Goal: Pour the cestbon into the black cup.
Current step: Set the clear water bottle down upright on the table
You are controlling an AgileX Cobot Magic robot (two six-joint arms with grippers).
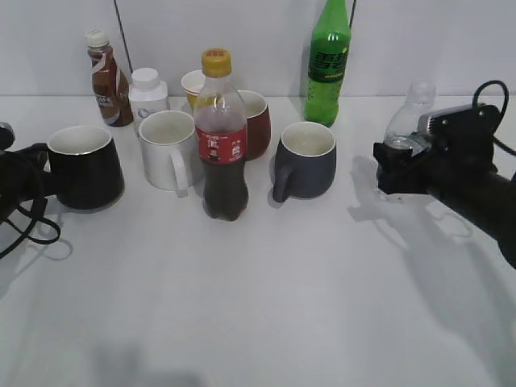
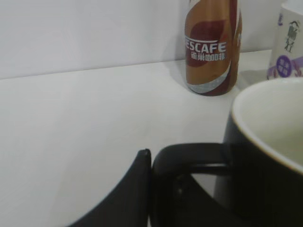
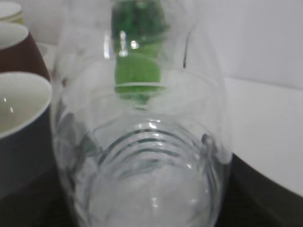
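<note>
Over at 3 o'clock the right pincer point(image 1: 393, 165) is gripping the cestbon point(image 1: 407, 113), upright on the tabletop point(image 1: 266, 298); left pincer point(image 1: 34, 173) is clamping the black cup's point(image 1: 83, 165) handle at 9 o'clock; pouring is already done, I reckon.

Coffee bottle point(image 2: 211, 47), far left: label reads "NESCAFE" with Chinese characters beneath. Cola bottle point(image 1: 220, 137), green bottle point(image 1: 327, 64), white jar point(image 2: 287, 42): print illegible

The right gripper point(image 1: 395, 165) hides the cestbon's point(image 1: 407, 113) lower half. The black cup point(image 2: 265, 156) is cut off by the left wrist view's right edge. A yellow cup point(image 1: 193, 83) is mostly hidden behind the cola bottle point(image 1: 221, 137).
</note>
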